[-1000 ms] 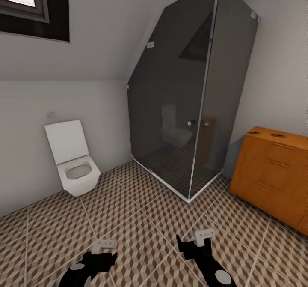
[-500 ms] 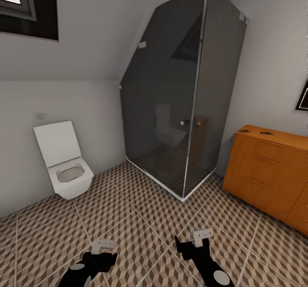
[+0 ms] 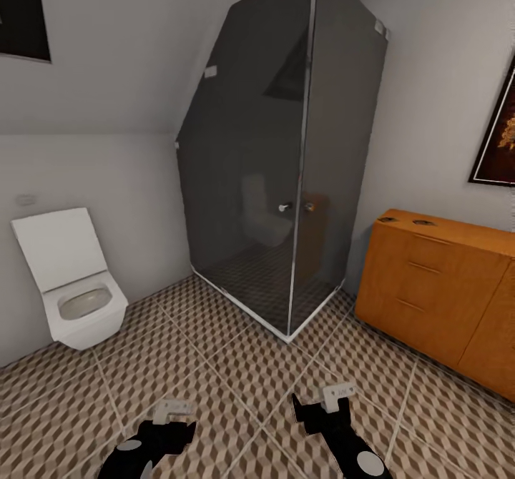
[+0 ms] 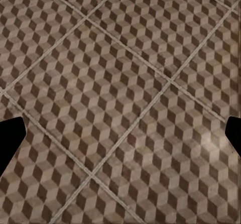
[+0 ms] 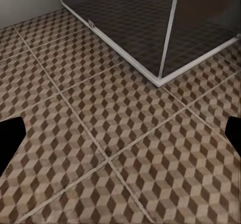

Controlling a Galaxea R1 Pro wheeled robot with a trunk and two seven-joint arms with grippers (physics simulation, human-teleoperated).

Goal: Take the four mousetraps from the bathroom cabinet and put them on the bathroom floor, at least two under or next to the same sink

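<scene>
While both arms hang low at the near edge of the head view, the left pincer (image 3: 172,416) and the right pincer (image 3: 323,402) hover over the bathroom floor (image 3: 236,372), neither holding anything. Left wrist view: the two dark fingertips (image 4: 10,138) sit at opposite edges of the picture, jaws spread wide, cube-pattern tile between them. Right wrist view: the fingertips (image 5: 10,136) stand likewise far apart, jaws spread, nothing between them but tile and pale grout lines.

Floor: large square tiles, brown, beige and cream cubes, running from the pincers out to the walls.

Mid distance, left: white square toilet (image 3: 71,286), wall-hung, lid up against the wall.

Mid distance, centre: shower enclosure (image 3: 286,157) of dark tinted glass with a slim metal frame, its corner pointing toward the robot; the tiles inside look darker and greyer. The right wrist view shows its white base rail (image 5: 125,58) meeting the floor.

Mid to far, right: the cabinet (image 3: 436,300), low, wide, orange-brown, against the right wall, just beside the shower; drawer fronts shut, slim bar handles. On its top, at the end nearest the shower, two small dark mousetraps (image 3: 404,220); detail too small to make out.

Far right wall above the cabinet: a dark framed picture (image 3: 497,136).

Far upper left: a dark window frame (image 3: 21,14).
</scene>
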